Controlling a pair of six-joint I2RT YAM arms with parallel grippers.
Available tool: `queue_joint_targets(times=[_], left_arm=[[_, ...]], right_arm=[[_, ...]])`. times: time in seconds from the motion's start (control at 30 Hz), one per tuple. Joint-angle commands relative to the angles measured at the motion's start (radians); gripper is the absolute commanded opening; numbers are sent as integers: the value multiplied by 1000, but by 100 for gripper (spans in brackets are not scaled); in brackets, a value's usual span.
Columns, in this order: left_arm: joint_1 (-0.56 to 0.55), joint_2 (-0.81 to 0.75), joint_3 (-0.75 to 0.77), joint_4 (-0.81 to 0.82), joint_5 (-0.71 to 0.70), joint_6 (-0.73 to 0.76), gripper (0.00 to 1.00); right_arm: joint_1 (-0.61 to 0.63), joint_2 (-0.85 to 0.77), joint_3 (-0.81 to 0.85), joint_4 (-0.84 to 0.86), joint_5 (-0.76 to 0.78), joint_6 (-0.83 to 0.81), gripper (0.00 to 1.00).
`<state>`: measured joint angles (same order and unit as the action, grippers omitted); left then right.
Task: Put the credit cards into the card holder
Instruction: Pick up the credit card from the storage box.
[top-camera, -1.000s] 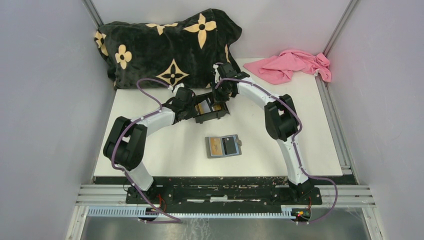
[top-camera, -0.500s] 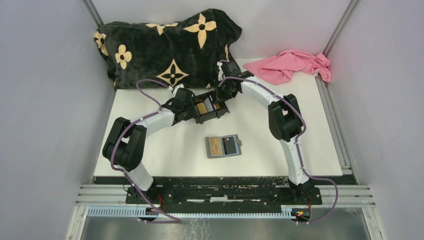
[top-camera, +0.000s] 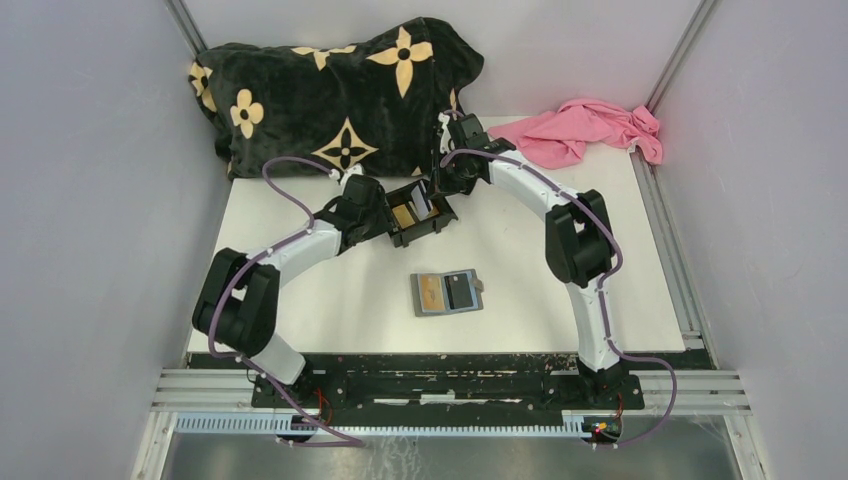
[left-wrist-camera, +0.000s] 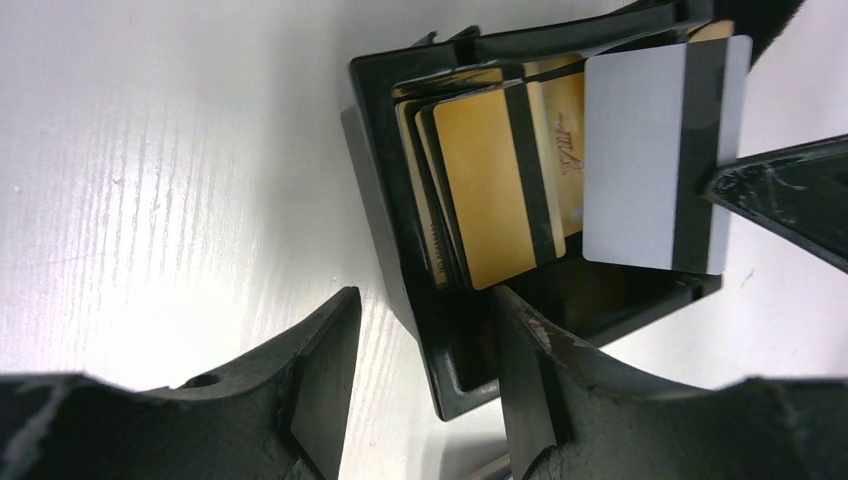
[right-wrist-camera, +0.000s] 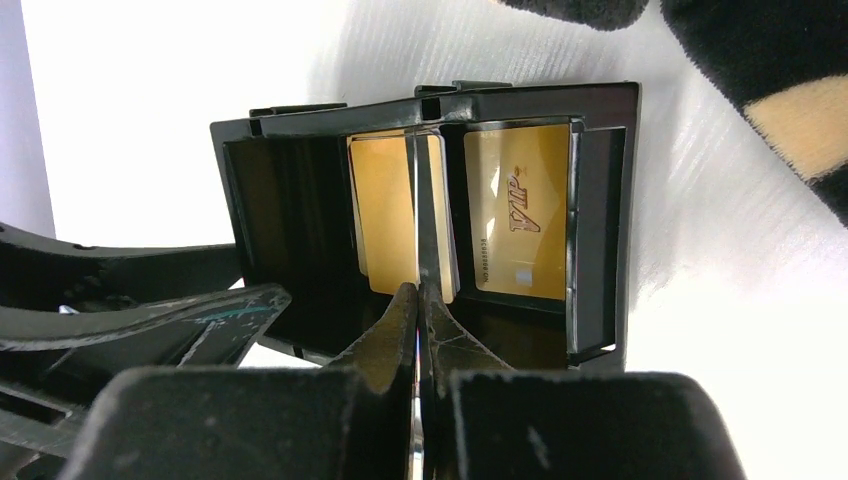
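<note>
White table (top-camera: 620, 250): a black box (top-camera: 417, 215) sits between the left gripper (top-camera: 390, 220) and right gripper (top-camera: 437, 190), an open grey wallet (top-camera: 446, 292) lies nearer their bases, a flowered blanket (top-camera: 330, 95) and pink cloth (top-camera: 585, 130) beyond them

"VIP" on a gold card (right-wrist-camera: 517, 210) in the black box (right-wrist-camera: 600, 230)

Both arms reach forward with elbows bowed outward, forearms converging so the wrists nearly meet ahead of the bases. Left gripper (left-wrist-camera: 425, 345): held low, pointing forward and to the right, jaws apart. Right gripper (right-wrist-camera: 418, 300): angled down, facing the left one, fingertips pinched tight on a grey-white card (left-wrist-camera: 640, 160).
</note>
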<state>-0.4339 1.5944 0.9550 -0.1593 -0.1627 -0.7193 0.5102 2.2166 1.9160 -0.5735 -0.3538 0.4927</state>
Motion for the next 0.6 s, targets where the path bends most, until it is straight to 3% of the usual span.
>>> queue_joint_targets(times=[0.0, 0.3, 0.57], left_arm=[[3, -80, 19, 36, -38, 56, 59], [3, -235, -24, 129, 17, 36, 60], [3, -384, -143, 199, 140, -64, 61]], right_arm=[[-5, -89, -4, 57, 18, 2, 1], [-12, -226, -94, 101, -13, 71, 1], [-12, -394, -288, 196, -117, 213, 1]])
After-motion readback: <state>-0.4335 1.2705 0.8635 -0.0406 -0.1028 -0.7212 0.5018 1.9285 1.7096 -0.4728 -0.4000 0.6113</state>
